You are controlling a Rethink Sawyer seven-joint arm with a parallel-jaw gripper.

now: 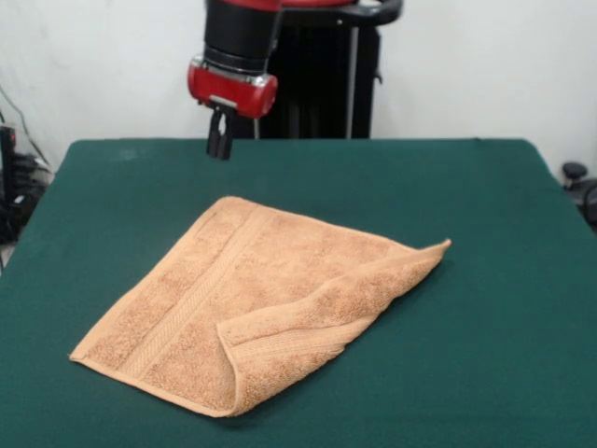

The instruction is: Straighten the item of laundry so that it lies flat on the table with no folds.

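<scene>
**Towel folded over at one side**

The orange-tan terry towel (252, 303) lies mid-bench toward the near edge, its right-hand side doubled back over itself. Well apart, the pincer (220, 146) hangs above the green bench's (485, 280) far edge, fingers together, empty.

Single front view, set across the counter (485, 196) and facing the robot's pedestal (322, 84) at the far side. Placed close and slightly raised, looking down over the green top.
</scene>
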